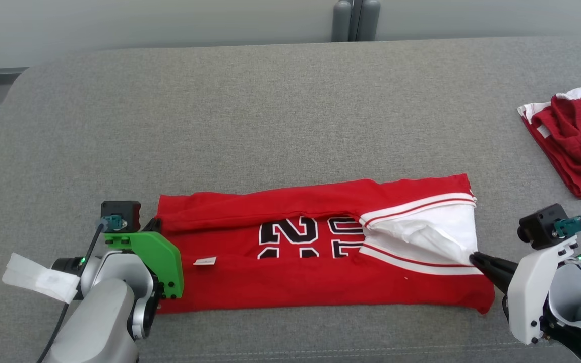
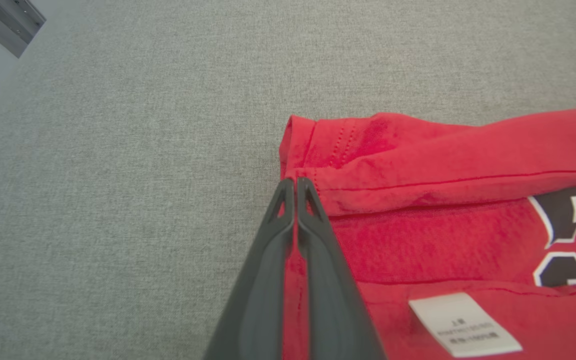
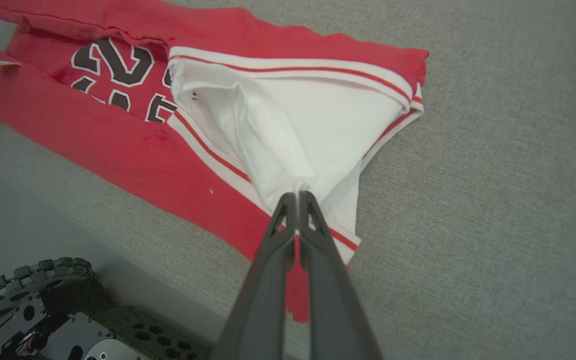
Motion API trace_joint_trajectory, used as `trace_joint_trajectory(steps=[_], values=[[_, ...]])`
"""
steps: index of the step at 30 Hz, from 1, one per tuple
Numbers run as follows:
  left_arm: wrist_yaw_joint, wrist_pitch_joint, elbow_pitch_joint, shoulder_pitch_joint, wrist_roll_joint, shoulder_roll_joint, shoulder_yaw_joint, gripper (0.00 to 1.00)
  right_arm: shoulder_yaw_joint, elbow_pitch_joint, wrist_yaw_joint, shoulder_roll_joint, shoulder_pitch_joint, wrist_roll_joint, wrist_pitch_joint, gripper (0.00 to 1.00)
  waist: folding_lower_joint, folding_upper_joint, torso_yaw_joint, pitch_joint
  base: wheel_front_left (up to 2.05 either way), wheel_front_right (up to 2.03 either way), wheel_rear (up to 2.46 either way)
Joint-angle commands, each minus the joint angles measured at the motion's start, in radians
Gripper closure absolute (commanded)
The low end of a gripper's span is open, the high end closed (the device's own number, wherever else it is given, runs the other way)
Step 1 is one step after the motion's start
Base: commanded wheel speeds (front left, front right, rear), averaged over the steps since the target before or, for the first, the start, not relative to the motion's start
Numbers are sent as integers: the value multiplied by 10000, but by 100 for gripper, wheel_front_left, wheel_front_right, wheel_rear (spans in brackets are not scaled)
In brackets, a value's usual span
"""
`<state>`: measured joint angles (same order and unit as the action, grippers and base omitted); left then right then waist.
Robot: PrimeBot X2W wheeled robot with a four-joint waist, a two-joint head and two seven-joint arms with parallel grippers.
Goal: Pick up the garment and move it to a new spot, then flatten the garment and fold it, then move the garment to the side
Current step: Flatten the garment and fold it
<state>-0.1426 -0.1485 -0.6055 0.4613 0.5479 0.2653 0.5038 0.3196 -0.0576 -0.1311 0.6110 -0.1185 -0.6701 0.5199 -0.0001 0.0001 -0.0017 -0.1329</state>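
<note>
The red garment (image 1: 290,282), with black-and-white numbers (image 1: 310,237) and white striped trim, lies as a long band on the grey padded surface (image 1: 290,111). My left gripper (image 2: 295,182) is shut at the left end's hem, red cloth (image 2: 418,165) showing between its fingers; in the head view its green mount (image 1: 152,254) covers the fingers. My right gripper (image 1: 474,258) is shut on the white inner fabric (image 1: 442,232) at the right end. That fabric (image 3: 318,130) is drawn to a point at the shut right gripper (image 3: 297,196).
A second heap of red and white clothing (image 1: 578,146) lies at the far right. A white care label (image 2: 463,325) sits on the garment near the left fingers. The surface's front edge runs just below the garment, with my wheeled base (image 3: 43,310) beneath.
</note>
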Motion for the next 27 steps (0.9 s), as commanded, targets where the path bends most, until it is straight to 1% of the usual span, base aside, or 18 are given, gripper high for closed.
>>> trace_joint_trajectory(steps=[1,7,13,14,15,16,20,24,25,26,27], values=[[-83,21,-29,-93,20,46,-15,100,-46,-89,9,-10,178,-45,122,100,1,-1,2,18,0,0,0],[-248,-151,-135,-301,113,85,-7,100,-109,-290,9,-70,565,-47,647,100,1,-1,47,130,0,0,0],[-235,-406,3,-590,229,10,113,100,-79,-228,9,-295,834,-57,872,100,1,-1,138,197,0,0,0],[-247,-403,34,-615,237,-2,132,96,-110,-223,9,-307,852,0,860,64,1,-1,152,212,0,0,0],[-225,-356,83,-647,237,-19,160,2,-158,-231,9,-323,854,88,779,0,1,-1,165,227,0,0,0],[-241,-239,129,-670,237,-22,143,0,-204,-202,9,-390,887,106,735,0,1,-1,177,242,0,0,0],[-229,10,215,-803,178,-52,214,0,-231,-170,9,-493,949,234,646,0,1,-1,225,343,0,0,0],[-205,785,384,-940,152,-66,100,0,-326,-205,9,-629,1019,398,325,0,1,-1,285,465,0,0,0],[-205,785,384,-940,152,-66,100,0,-326,-205,9,-629,1019,398,325,0,1,-1,285,465,0,0,0],[-217,1433,511,-1045,70,-72,39,0,-418,-181,9,-754,1116,532,33,0,1,-1,338,557,0,0,0],[-237,1769,557,-1121,25,-78,6,0,-445,-157,9,-826,1166,605,-121,0,1,-1,362,609,0,0,0]])
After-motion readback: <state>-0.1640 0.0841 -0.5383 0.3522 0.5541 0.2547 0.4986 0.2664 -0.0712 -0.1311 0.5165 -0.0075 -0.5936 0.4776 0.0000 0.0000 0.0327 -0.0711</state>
